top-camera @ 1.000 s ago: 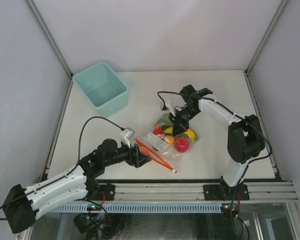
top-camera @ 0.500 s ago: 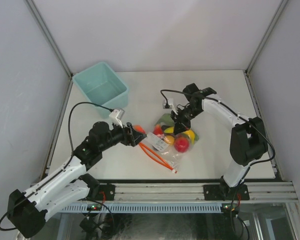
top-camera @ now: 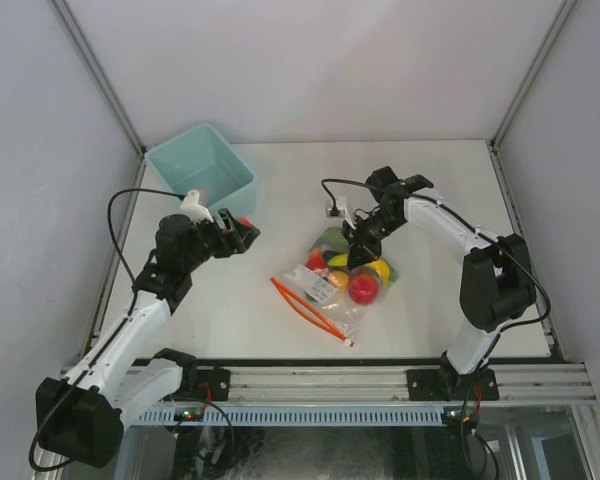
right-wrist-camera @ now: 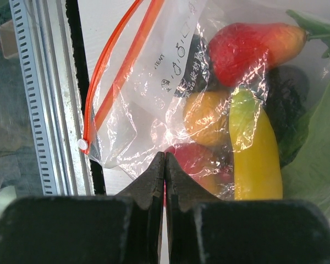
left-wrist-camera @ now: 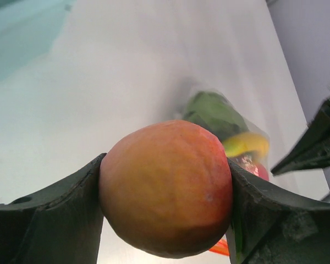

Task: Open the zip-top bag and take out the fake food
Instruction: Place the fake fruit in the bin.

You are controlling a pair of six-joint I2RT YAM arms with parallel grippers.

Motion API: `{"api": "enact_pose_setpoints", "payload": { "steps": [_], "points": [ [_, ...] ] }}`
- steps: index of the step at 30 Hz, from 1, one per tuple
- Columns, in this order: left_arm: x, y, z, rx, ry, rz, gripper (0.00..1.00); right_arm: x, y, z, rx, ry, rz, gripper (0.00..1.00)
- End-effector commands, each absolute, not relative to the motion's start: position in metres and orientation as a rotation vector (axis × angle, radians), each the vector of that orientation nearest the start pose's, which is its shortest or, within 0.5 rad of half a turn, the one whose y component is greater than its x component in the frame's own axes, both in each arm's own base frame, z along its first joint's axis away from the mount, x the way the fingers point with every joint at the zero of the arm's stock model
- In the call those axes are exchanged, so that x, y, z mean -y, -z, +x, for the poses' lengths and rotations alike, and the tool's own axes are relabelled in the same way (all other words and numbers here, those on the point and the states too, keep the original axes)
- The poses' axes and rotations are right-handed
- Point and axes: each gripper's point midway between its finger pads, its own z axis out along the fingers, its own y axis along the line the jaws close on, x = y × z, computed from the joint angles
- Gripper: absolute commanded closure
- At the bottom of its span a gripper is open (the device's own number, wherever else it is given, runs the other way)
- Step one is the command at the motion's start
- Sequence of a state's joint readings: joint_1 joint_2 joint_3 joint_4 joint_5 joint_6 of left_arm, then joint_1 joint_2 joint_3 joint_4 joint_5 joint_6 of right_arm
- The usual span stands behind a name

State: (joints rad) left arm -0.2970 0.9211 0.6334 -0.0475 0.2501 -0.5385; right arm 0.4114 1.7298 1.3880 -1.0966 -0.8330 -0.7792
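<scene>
Fruit [left-wrist-camera: 165,192] sits grasped in the left fingers [left-wrist-camera: 49,220] by the teal bin [top-camera: 202,178] near the table's [top-camera: 430,170] far-left corner, likely for dropping; clenched right fingers [right-wrist-camera: 148,187] hover empty above the zip-top bag [right-wrist-camera: 137,82] mid-table, over remaining fake food [right-wrist-camera: 253,148].

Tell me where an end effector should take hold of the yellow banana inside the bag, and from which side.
Grip the banana across its slim middle, one finger on each long side, since it is long, narrow and lies flat. Come in from the near side, through the open mouth of the zip-top bag by the orange-red zip strip; other pieces lie in between.
</scene>
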Motion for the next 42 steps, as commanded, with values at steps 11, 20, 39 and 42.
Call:
{"api": "enact_pose_setpoints", "payload": {
  "steps": [11,20,39,42],
  "points": [
    [0.095,-0.242,0.341,-1.890,0.628,-0.238,1.00,-0.225,-0.150,0.242,-2.070,-1.117,-1.543,1.00],
    [0.071,-0.249,0.361,-1.920,0.486,-0.310,1.00,-0.225,-0.151,0.242,-2.070,-1.118,-1.540,1.00],
    [0.025,-0.254,0.398,-1.936,0.197,-0.511,0.98,-0.224,-0.152,0.242,-2.069,-1.118,-1.536,1.00],
    [0.017,-0.252,0.402,-1.958,0.146,-0.551,0.96,-0.224,-0.152,0.242,-2.069,-1.118,-1.536,1.00]
  ]
}}
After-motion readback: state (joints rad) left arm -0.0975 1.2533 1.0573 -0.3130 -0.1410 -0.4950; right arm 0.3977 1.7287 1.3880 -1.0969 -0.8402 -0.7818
